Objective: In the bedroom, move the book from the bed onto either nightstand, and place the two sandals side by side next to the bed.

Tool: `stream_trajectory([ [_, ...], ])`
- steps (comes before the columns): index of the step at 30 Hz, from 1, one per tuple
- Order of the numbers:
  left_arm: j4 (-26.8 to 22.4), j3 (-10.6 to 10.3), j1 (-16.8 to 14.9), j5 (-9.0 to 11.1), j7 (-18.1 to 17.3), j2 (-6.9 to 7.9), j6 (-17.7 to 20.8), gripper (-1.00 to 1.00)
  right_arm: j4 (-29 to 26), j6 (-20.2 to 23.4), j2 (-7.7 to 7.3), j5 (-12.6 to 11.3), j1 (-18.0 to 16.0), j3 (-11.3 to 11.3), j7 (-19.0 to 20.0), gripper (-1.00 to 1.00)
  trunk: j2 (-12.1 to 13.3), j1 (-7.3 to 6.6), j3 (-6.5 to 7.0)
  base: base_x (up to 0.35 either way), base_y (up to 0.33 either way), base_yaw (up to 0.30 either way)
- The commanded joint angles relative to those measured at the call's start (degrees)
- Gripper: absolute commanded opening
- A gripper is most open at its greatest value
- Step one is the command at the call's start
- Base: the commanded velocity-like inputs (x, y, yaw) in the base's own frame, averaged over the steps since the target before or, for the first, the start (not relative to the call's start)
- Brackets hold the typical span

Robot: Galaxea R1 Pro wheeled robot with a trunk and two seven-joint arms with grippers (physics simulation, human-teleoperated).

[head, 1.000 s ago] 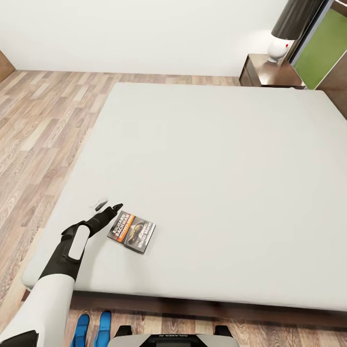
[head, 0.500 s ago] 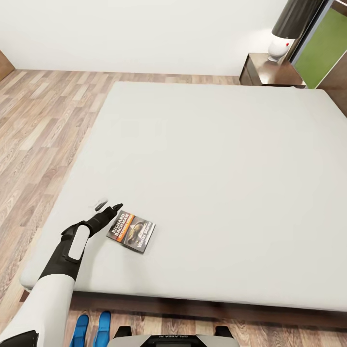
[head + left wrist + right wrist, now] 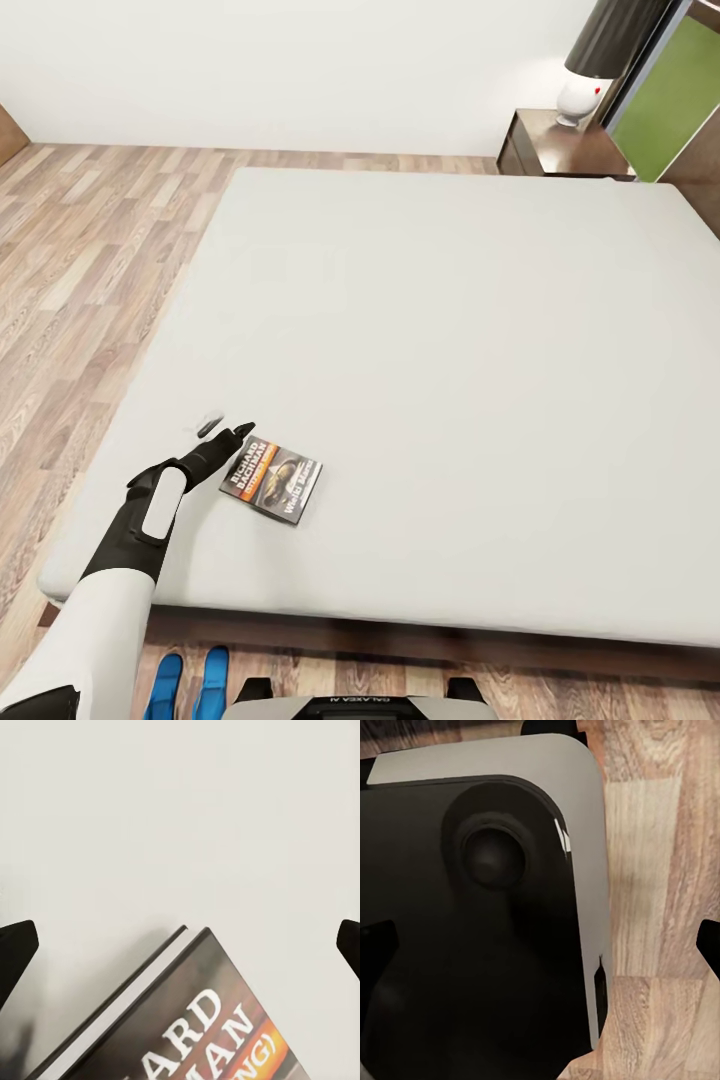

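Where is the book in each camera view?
Head view: the book lies flat on the bed, lower left, just beside the left end effector.
Left wrist view: the book's corner fills the lower middle, with the end effector's fingertips wide apart at the picture's sides.
Right wrist view: no book; robot base and wood floor.
Shared landmark: the pale mattress under the book.

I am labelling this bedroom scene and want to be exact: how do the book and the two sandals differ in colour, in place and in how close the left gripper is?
The book has a dark cover with an orange band and white lettering; the two sandals are plain bright blue. The book lies on the bed, near its corner; the sandals lie on the wood floor beside the bed's near edge. The open left gripper is right beside the book, well away from the sandals. Both lie flat.
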Motion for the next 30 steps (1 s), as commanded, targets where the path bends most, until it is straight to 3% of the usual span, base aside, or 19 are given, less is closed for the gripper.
stream_trajectory([
  [1, -0.1, 0.2, 0.0, 0.2, -0.2, -0.02, 0.4, 1.00, 0.2, -0.4, -0.05, 0.5, -0.1, -0.5, 0.0, 1.00, 0.0, 0.00, -0.03, 0.000, 0.000, 0.000],
  [8, 0.0, 0.1, 0.0, 0.2, -0.2, -0.02, 0.4, 1.00, 0.2, -0.4, -0.06, 0.5, -0.1, -0.5, 0.0, 1.00, 0.0, 0.00, -0.03, 0.000, 0.000, 0.000],
  [13, 0.0, 0.2, 0.0, 0.2, -0.2, -0.02, 0.4, 1.00, 0.2, -0.4, -0.04, 0.5, -0.1, -0.5, 0.0, 1.00, -2.0, 1.10, -0.93, 0.000, 0.000, 0.000],
  [30, 0.0, 0.1, 0.0, 0.2, -0.2, -0.02, 0.4, 1.00, 0.2, -0.4, -0.05, 0.5, -0.1, -0.5, 0.0, 1.00, -2.0, 1.10, -0.93, 0.000, 0.000, 0.000],
])
